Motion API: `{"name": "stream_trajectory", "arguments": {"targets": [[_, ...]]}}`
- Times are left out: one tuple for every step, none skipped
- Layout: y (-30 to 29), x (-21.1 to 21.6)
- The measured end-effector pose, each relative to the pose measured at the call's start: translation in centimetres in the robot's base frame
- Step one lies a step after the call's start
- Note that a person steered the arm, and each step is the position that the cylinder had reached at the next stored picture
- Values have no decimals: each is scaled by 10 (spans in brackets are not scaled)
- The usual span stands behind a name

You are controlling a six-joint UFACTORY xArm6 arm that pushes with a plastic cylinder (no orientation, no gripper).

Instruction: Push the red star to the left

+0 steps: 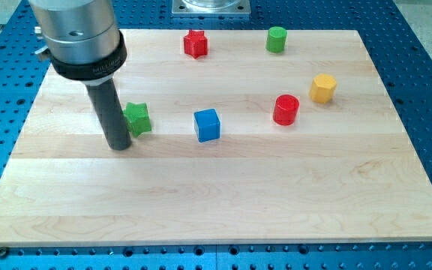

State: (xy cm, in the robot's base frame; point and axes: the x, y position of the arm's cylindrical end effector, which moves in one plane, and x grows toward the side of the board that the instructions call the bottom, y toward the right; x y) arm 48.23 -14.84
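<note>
The red star (195,43) lies near the view's top edge of the wooden board, left of centre. My tip (119,145) rests on the board at the view's left, well below and left of the red star. It stands right beside the green star (137,118), on that block's lower left side, touching or nearly touching it.
A blue cube (207,124) sits near the board's middle. A red cylinder (286,109) and a yellow hexagonal block (322,88) lie at the right. A green cylinder (277,38) is at the top right. The board (216,195) lies on a blue perforated table.
</note>
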Motion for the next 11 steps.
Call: {"name": "stream_trajectory", "arguments": {"targets": [[-73,35],[-2,88],[104,95],[142,95],[157,95],[181,96],[292,103],[361,107],[397,106],[421,106],[440,106]]}}
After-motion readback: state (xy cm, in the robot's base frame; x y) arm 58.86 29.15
